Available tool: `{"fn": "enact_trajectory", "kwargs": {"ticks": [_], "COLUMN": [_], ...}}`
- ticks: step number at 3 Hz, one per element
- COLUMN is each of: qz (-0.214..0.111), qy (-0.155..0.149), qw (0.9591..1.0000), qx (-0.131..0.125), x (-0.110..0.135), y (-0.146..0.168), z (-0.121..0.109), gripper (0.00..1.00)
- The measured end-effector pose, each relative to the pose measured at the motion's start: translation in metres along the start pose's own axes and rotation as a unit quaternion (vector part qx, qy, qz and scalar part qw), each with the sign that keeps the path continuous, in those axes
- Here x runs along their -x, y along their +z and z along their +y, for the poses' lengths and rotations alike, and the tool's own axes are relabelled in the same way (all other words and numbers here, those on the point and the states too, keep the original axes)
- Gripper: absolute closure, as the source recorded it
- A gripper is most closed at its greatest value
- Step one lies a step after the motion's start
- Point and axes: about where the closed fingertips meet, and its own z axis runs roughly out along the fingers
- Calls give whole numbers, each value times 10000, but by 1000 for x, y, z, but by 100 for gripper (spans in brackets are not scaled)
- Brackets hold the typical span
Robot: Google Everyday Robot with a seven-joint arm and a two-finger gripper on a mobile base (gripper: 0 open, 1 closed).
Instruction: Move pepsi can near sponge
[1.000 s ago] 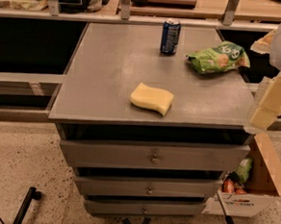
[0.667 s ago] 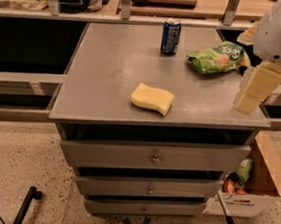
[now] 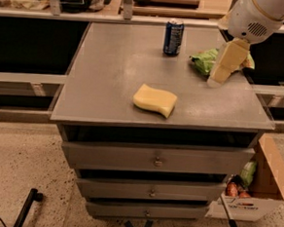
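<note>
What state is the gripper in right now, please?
Gripper: open; it is in front of the green bag, apart from the pepsi can.

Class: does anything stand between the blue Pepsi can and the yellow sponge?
Nothing visible: bare grey tabletop separates the dark blue Pepsi can and pale yellow sponge. The robot's hand hovers by the green snack bag.

Your one camera looks down on the cabinet top (image 3: 111,69) from its front, fairly near; gripper (image 3: 217,79) at upper right.
</note>
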Motion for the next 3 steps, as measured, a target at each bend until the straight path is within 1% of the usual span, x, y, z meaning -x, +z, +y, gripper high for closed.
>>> {"fn": "enact_trajectory", "kwargs": {"ticks": [1, 2, 3], "qz": [-451, -934, -1358], "qy": [335, 713, 1018], "qw": [9984, 9931, 9853], "qx": [-38, -56, -174], "x": [13, 30, 42], "y": [22, 45, 64], "z": [-39, -69, -95], "gripper": [0, 0, 0]}}
